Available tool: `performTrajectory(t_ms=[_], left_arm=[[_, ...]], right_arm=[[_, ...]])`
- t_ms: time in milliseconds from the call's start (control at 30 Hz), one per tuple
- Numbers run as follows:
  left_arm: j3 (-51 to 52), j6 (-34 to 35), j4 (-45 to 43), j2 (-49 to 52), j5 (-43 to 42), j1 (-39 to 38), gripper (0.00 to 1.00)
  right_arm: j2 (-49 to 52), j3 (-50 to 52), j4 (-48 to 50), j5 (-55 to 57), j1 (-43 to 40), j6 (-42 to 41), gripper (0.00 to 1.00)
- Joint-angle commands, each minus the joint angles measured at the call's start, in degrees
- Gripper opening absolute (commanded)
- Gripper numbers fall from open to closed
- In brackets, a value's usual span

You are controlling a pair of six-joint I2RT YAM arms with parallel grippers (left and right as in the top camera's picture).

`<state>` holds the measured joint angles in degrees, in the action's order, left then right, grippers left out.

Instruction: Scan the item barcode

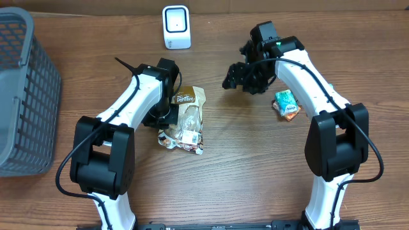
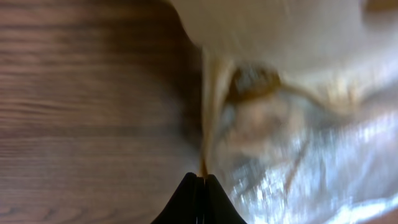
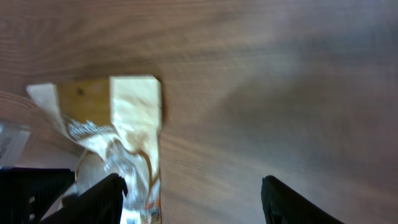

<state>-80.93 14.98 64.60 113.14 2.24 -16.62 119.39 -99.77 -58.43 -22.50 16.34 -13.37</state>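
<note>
Shop-checkout mock-up: scanner (image 1: 176, 27), basket (image 1: 39, 83).

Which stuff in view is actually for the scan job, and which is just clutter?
In the job:
snack bag, pinched at its edge by the left claw
white scanner at the far edge
right claw, open and empty

Lying about:
grey basket on the left
small teal-and-orange packet on the right

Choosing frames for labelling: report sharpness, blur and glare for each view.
Overhead: sharp and evenly lit, only soft shadows on the table. Left wrist: the snack bag is too close and badly blurred, with glare on its foil at lower right. Right wrist: mildly blurred, and the bag's print is unreadable.
</note>
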Motion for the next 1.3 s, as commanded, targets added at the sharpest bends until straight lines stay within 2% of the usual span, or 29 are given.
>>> performTrajectory(t_ms=[0, 300, 733, 1000, 1267], left_arm=[[0.2, 6.8, -3.6, -0.4, 3.7, 0.3, 0.04], [0.2, 10.8, -15.3, -0.3, 3.8, 3.3, 0.04], [0.2, 10.6, -23.2, 1.0, 2.6, 4.2, 0.04], [0.2, -1.0, -32.1, 2.6, -20.0, 2.4, 0.04], [0.2, -10.2, -34.2, 2.6, -30.5, -3.8, 0.04]], right_arm=[[-1.9, -1.2, 4.1, 1.6, 2.6, 4.5, 0.68], [-1.9, -1.2, 4.5, 5.2, 4.1, 4.4, 0.68], [-1.9, -1.2, 2.6, 7.3, 1.4, 4.2, 0.69], [-1.9, -1.2, 2.1, 7.2, -0.7, 4.2, 0.69], [-1.9, -1.2, 1.6, 7.0, -2.3, 4.2, 0.69]])
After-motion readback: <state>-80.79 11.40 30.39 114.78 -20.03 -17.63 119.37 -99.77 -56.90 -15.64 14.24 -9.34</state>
